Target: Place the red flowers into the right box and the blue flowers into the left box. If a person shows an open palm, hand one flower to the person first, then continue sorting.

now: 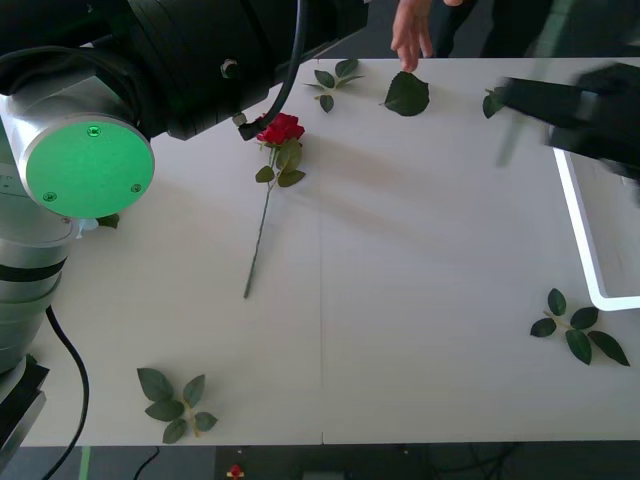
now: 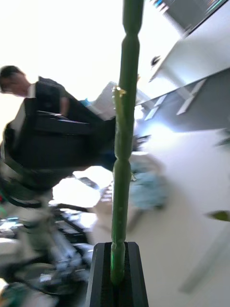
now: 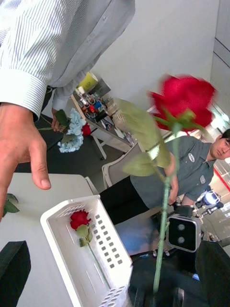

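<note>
Where the table (image 1: 420, 300) spreads white across the front view, plenty of bare room through the middle and along the near edge. Far-left corner covered by the bulky left arm (image 1: 200, 60). Right edge taken by the rim of the right box (image 1: 578, 235), which runs out of view. Over the far edge, a person's hand (image 1: 410, 38), fingers hanging down, just above a single leaf (image 1: 407, 95).

Red flowers, counted plainly: four, one of them in the blue bunch.
- A rose (image 1: 281, 129) flat on the table, bloom toward the far edge beside the left arm, stem slanting toward the near edge.
- A second rose (image 3: 79, 218) lying inside the right box.
- A third rose (image 3: 184, 101) upright in the air near that box.

Blue flowers (image 3: 72, 134): a pale bunch in the same person's other hand beyond the table, with a red bloom in it; number cannot be told.

Leaf sprigs on the table: one near left (image 1: 175, 400), one near right (image 1: 578, 330) by the box corner, two at the far edge (image 1: 335, 80).

Right gripper (image 2: 117, 254): black fingers pinched narrow on the third rose's green stem, which rises straight from between them. Left gripper (image 3: 114, 268): spread wide, nothing between the fingers, raised and facing the box and the held rose.
</note>
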Motion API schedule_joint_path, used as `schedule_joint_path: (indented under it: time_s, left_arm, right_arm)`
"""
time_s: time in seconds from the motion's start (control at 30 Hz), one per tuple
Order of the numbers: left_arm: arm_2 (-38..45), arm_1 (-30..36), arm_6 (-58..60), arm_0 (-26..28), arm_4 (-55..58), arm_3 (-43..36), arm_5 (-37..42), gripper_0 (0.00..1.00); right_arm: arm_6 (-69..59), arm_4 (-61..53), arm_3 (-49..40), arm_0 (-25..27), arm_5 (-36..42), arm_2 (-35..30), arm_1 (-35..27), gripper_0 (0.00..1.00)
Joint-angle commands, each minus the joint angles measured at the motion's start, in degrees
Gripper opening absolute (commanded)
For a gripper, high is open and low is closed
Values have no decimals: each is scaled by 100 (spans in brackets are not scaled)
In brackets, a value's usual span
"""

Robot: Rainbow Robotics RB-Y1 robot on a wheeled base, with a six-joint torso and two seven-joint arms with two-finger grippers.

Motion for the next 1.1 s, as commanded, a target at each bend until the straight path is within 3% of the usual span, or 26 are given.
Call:
schedule_joint_path:
  time_s: [0.03,0.17,0.3,0.5,0.67,0.83,1.1]
  left_arm:
    - [-74,-103,225,57,50,-250,-90,100]
    - [-74,-103,225,57,50,-250,-90,100]
    - [-74,-103,225,57,50,-250,-90,100]
    - [-74,-103,225,57,50,-250,-90,100]
    - [-74,-103,225,57,50,-250,-90,100]
    - [-74,-103,225,57,50,-250,-90,100]
    - [-74,-103,225,57,50,-250,-90,100]
  right_arm:
    - [877,-60,-174,688,-533,-857,-652,0]
    - [1387,186,-192,688,-1210,-919,-889,0]
    - [1703,942,-192,275,-2062,-585,-951,0]
    - [1686,1996,37,-551,-3416,558,-951,0]
    - [1703,2462,714,-1527,-4409,1806,-863,0]
    - [1703,2805,1390,-2239,-4857,2447,-591,0]
    - [1703,3192,2085,-2775,-4884,2544,-151,0]
